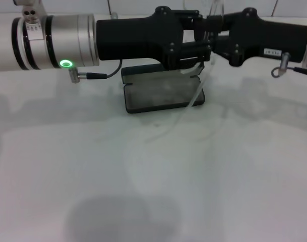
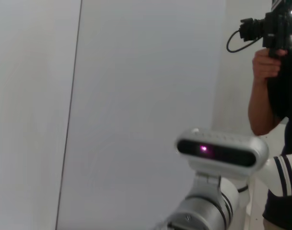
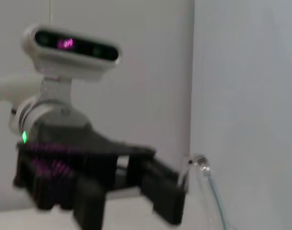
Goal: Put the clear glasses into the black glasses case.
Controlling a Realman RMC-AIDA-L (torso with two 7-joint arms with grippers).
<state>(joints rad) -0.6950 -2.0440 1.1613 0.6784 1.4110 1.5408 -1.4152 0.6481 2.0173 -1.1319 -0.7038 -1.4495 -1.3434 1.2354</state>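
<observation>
The clear glasses (image 1: 197, 83) hang in the air between the two grippers, above the far right part of the black glasses case (image 1: 161, 93). One transparent arm slants down past the case's right edge towards the white table (image 1: 153, 191); the lens itself is faint and hard to trace. The case lies open on the table towards the far side, its grey lining facing up, the raised lid behind it only partly hidden by the arm.

The left gripper (image 1: 199, 48) reaches in horizontally from the left, its black fingers (image 1: 193, 53) partly open at the upper part of the glasses. The right gripper (image 1: 219, 35) comes in from the right and meets it at the same spot; its fingers are closed on the glasses.

In the right wrist view the left gripper (image 3: 160, 191) shows with a clear arm tip (image 3: 203, 167) just beside it. The left wrist view shows a plain wall, the robot's right wrist camera (image 2: 222, 151) and a person holding a camera (image 2: 268, 31)
</observation>
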